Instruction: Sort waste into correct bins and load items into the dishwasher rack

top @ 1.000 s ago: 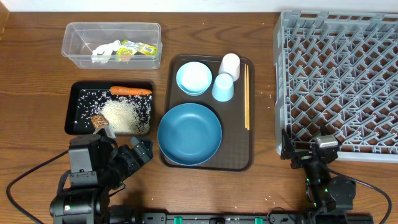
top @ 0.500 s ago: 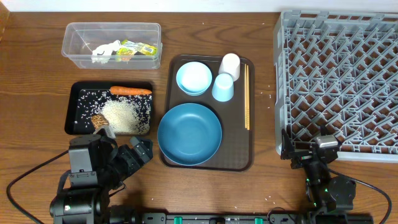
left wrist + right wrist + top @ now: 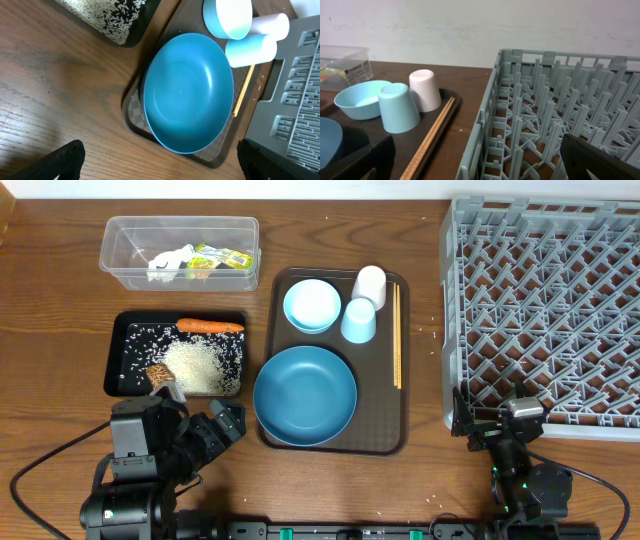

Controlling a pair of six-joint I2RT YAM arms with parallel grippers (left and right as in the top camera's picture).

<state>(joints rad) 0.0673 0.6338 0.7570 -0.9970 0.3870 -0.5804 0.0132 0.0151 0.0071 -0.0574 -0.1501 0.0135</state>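
Gaping empty, left end effector (image 3: 203, 408) sits near the dark blue dish (image 3: 305, 395).

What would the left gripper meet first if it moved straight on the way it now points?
The left gripper would probably first meet the large dark blue round dish on the brown tray; it sits centred between the fingers, though depth is unclear.

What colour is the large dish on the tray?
Blue; the dish shows best in the left wrist view.

Dark blue dish (image 3: 304, 395) sits upright before me; bowl (image 3: 312, 305), upside-down white cup (image 3: 370, 282) and blue cup (image 3: 359, 320) just beyond it, chopsticks (image 3: 396, 335) right, rack (image 3: 545, 310) farther right.
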